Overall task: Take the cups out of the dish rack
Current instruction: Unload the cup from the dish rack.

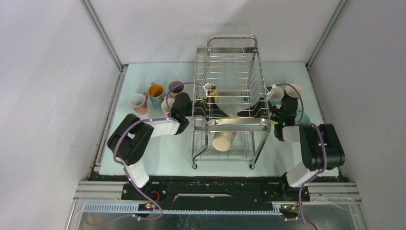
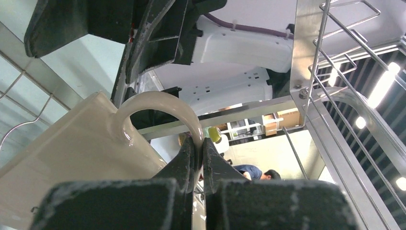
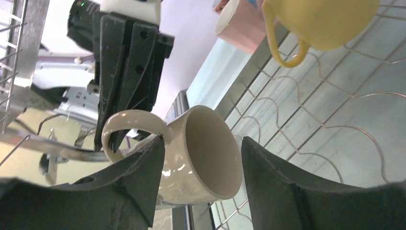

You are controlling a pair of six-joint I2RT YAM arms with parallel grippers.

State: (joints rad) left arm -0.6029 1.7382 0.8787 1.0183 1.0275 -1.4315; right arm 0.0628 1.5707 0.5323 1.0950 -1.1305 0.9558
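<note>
A cream cup (image 2: 72,158) hangs inside the dish rack (image 1: 238,123), and my left gripper (image 2: 200,153) is shut on its looped handle. Seen from above, this cup (image 1: 211,93) sits near the middle of the rack's front, just past my left gripper (image 1: 198,101). My right gripper (image 3: 202,143) reaches in from the right and stands open. The same cup (image 3: 210,153) lies between its fingers, with a gap to the right finger (image 3: 287,187).
Left of the rack, several cups stand on the table, among them a pink one (image 1: 138,101) and a blue one (image 1: 155,91). Several cups (image 1: 276,93) stand to the rack's right. A yellow cup (image 3: 325,19) and a pink cup (image 3: 239,26) show beyond the wire shelf.
</note>
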